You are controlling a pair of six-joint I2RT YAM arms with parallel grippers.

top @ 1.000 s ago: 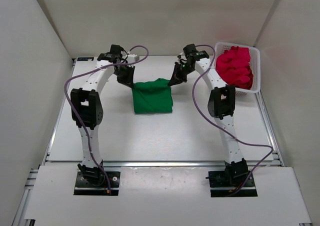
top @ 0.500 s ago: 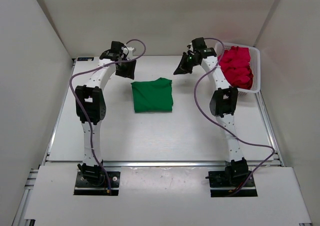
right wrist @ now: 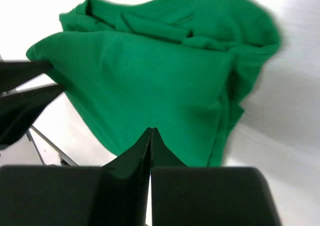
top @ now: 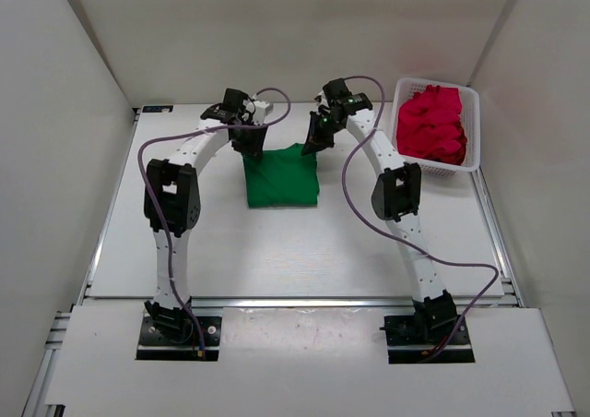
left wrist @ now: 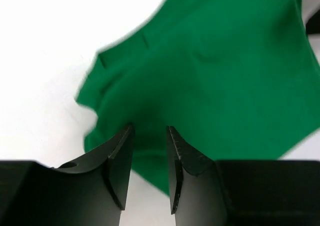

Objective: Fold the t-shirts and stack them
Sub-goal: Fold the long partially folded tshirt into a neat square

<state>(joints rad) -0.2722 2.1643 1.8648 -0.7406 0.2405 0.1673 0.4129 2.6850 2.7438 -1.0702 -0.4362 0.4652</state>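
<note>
The white mesh basket in the worktop's far right corner holds crumpled red t-shirts. The folded green t-shirt lies mid-worktop near the far edge. The left fingers stand parted over its far left corner. The right fingers, clenched empty, are over its far right corner.

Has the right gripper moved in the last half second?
Yes. The right gripper has swung left, away from the basket, down to the green shirt's far right corner.
</note>
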